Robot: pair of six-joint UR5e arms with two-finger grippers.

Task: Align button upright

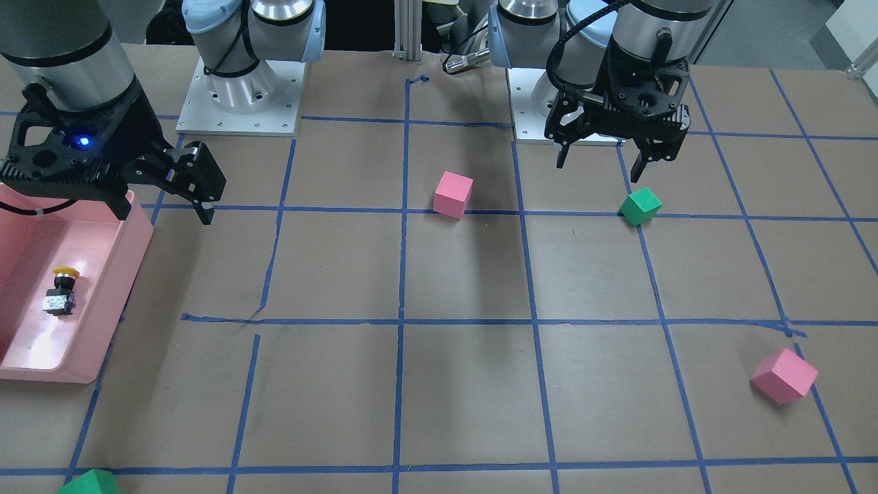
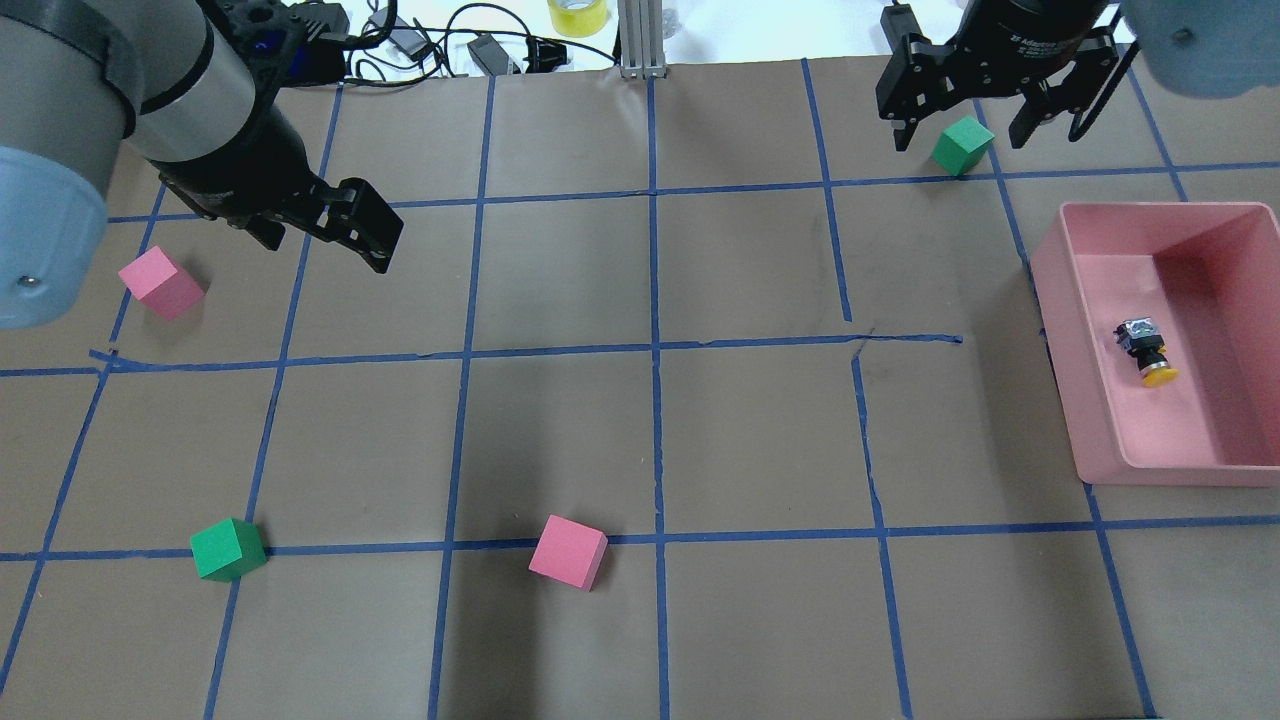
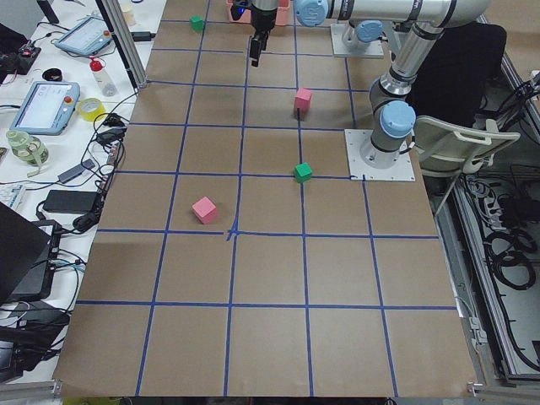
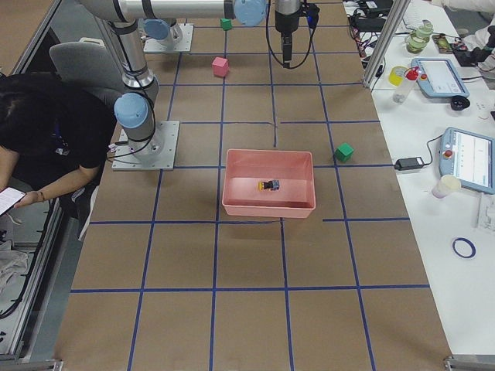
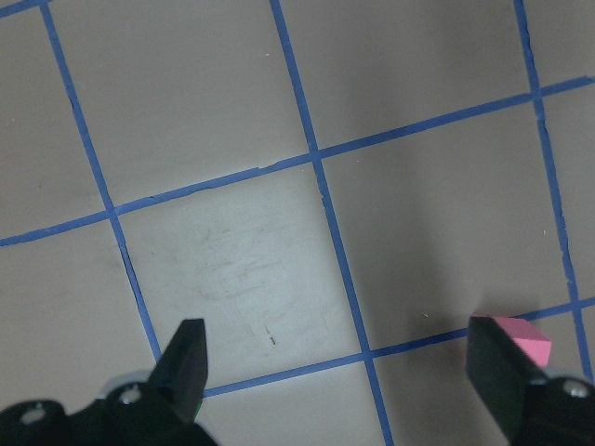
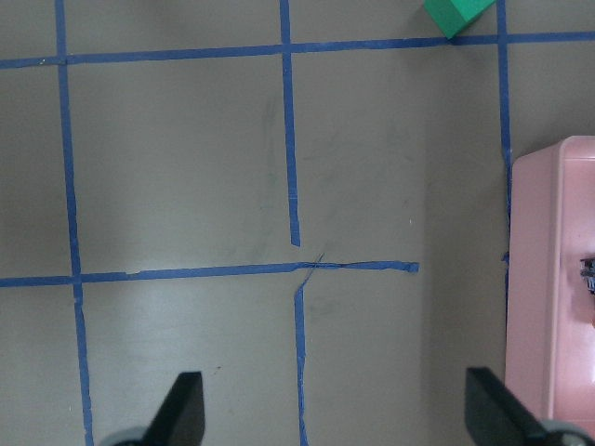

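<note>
The small push button with a round yellow cap and a black and grey bottom (image 2: 1145, 350) lies on its side in the pink plastic tray (image 2: 1160, 208), on the robot's right. It is not standing up yet, so I think none of the job is done. Someone must pick it up and set it on its bottom, cap up.

The right gripper (image 6: 335, 374) hangs near the tray, jaws wide, holding nothing. The left gripper (image 5: 337, 325) is far from the tray, jaws wide and empty too.

Count: one button, one tray, two grippers. There is a pink cube (image 2: 160, 283) and a second pink cube (image 2: 568, 552). There is a green cube (image 2: 228, 548) and a second green cube (image 2: 962, 145).
</note>
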